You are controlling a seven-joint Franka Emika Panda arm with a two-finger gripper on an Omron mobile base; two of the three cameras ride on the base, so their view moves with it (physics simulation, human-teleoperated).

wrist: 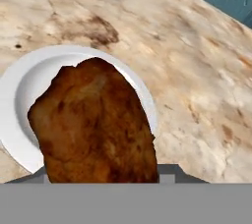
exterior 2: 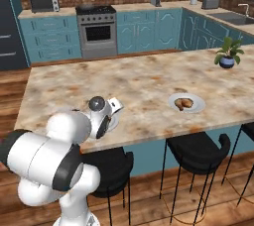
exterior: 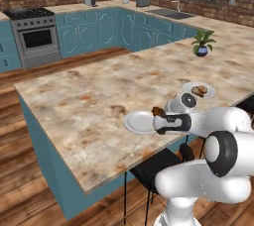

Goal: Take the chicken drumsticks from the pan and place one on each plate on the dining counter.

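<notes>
Left base view: The desk (exterior: 99, 101) — a mottled beige-brown marble island with teal sides — fills the middle of the frame. The white arm rises from the lower right. Its hand reaches left to the jaws (exterior: 159, 115), right of centre. A dark brown drumstick (exterior: 158, 111) sits at the jaws, directly beside the right rim of the near plate (exterior: 139, 122). Whether it touches the plate cannot be told. Further right and higher, the far plate (exterior: 207, 90) carries the lighter drumstick (exterior: 200, 90). A potted plant (exterior: 202, 42) stands at the upper right of the desk. A stove (exterior: 33, 34) occupies the upper left.

Right base view: The arm rises from the lower left and covers most of the near plate (exterior 2: 114, 123), of which a pale sliver shows. The far plate with its lighter drumstick lies right of centre, well apart from the hand. Black stools (exterior 2: 198, 153) stand below the desk edge.

Hand view: The dark drumstick occupies the lower centre, rising from the bottom edge where the jaws stand — the jaws are clenched on it. It hangs in front of the near plate, whose white surface shows at its left and upper sides. The fingertips show on either side of the meat.
</notes>
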